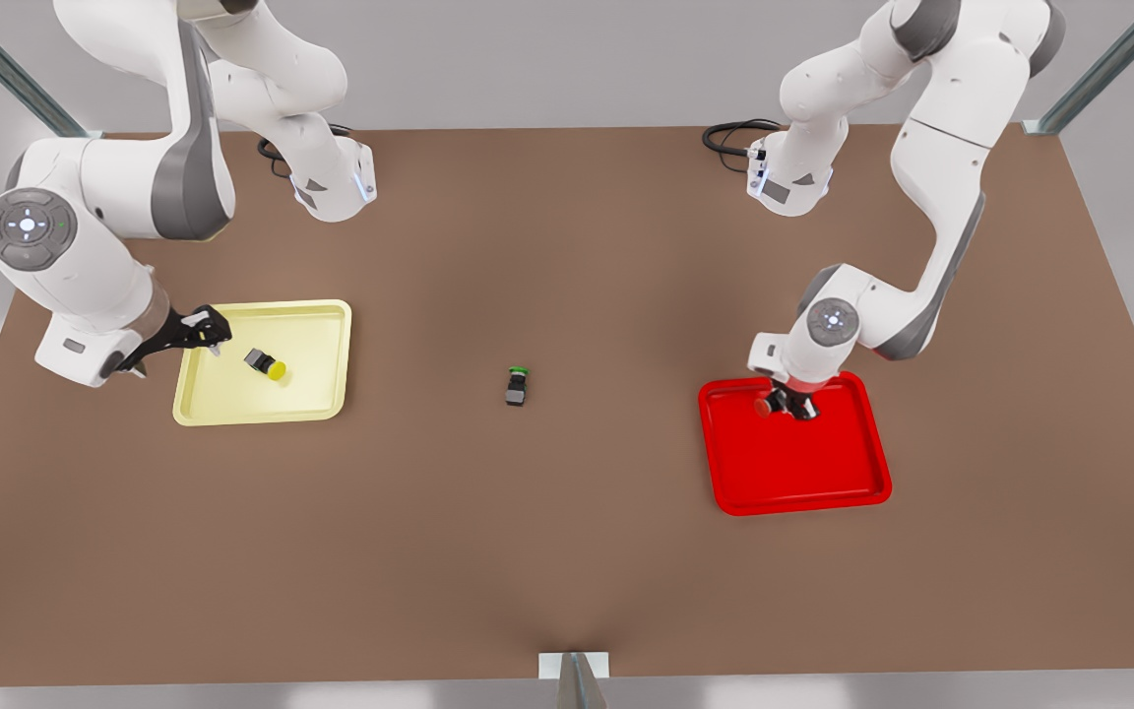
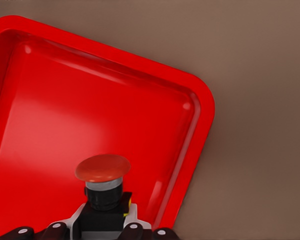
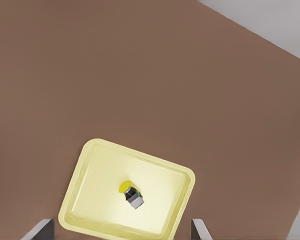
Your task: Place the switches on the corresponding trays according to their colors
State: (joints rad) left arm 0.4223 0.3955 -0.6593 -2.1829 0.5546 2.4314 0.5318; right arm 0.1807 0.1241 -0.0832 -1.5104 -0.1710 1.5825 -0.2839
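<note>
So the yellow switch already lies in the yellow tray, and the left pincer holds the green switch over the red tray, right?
Not green: the left pincer grips the red switch over the red tray, as the left wrist view shows. The green switch lies on the table. The yellow switch is indeed in the yellow tray.

No readable text, label, brand, number or sign appeared anywhere in the three views. The nearest thing to a sign was the round grey control disc point(image 1: 28, 226) on the white arm's joint at the upper left of the front view, which carried small white arrow-like marks around a central white dot, with no letters. A similar round disc point(image 1: 832, 319) sat on the other arm's joint, right of centre.
</note>
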